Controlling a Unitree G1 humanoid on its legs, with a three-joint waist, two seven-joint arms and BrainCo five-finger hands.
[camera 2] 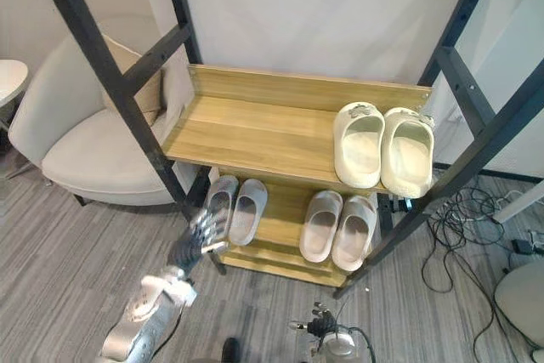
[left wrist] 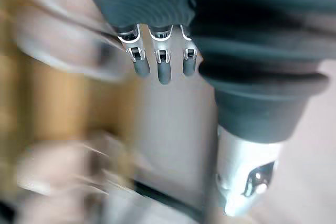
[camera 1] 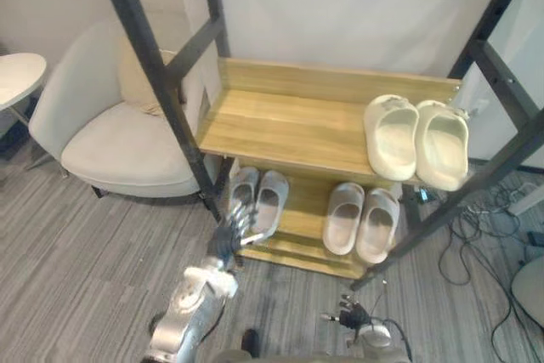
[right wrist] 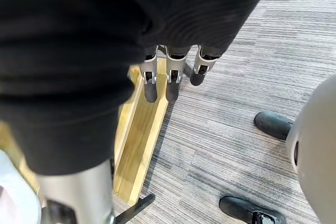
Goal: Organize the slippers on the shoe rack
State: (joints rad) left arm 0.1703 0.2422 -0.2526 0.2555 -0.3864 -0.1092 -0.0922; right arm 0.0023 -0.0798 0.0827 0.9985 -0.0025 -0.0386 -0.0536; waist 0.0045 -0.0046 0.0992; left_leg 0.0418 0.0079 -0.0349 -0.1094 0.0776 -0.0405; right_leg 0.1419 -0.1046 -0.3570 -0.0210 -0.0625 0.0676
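A tall black metal frame (camera 1: pixel 149 57) of slanted bars stands around a light wooden shoe rack (camera 1: pixel 280 121) with two shelves, set on grey striped carpet (camera 1: pixel 76 252). Left of the rack sits a pale rounded armchair (camera 1: pixel 119 146) with a beige cushion (camera 1: pixel 136 82) against its back.

A pair of thick cream foam slippers (camera 1: pixel 391 138) lies side by side at the right end of the top shelf; the rest of that shelf is bare wood. On the lower shelf lie two pairs of grey open-toed slippers: one pair (camera 1: pixel 272 201) at the left and one pair (camera 1: pixel 344 218) at the right, each pair side by side.

The left hand (camera 1: pixel 234 231) is raised before the lower shelf, at the near end of the leftmost grey slipper, its fingers (left wrist: pixel 157 61) straight, slightly spread and holding nothing; whether they touch the slipper cannot be told. The right hand (camera 1: pixel 350 316) hangs low before the rack's right side, its fingers (right wrist: pixel 168 82) straight, side by side, around nothing.

A person's black shoes (right wrist: pixel 273 124) stand on the carpet near it.
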